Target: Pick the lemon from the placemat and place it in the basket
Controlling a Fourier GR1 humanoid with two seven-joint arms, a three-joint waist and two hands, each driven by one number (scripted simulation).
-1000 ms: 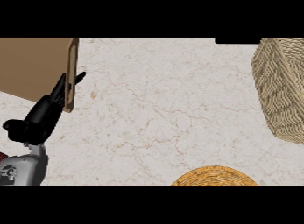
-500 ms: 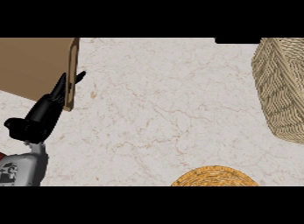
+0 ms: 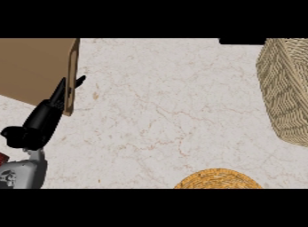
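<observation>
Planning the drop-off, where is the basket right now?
In the head view the basket stands at the counter's right edge, partly cut off, above and right of the round woven placemat at the bottom.

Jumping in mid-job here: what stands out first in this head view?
The big woven basket fills the right edge, and the rim of an orange-yellow woven placemat peeks in at the bottom. At left, the left hand rests with straight fingers beside a brown board. No lemon or right hand shows.
</observation>
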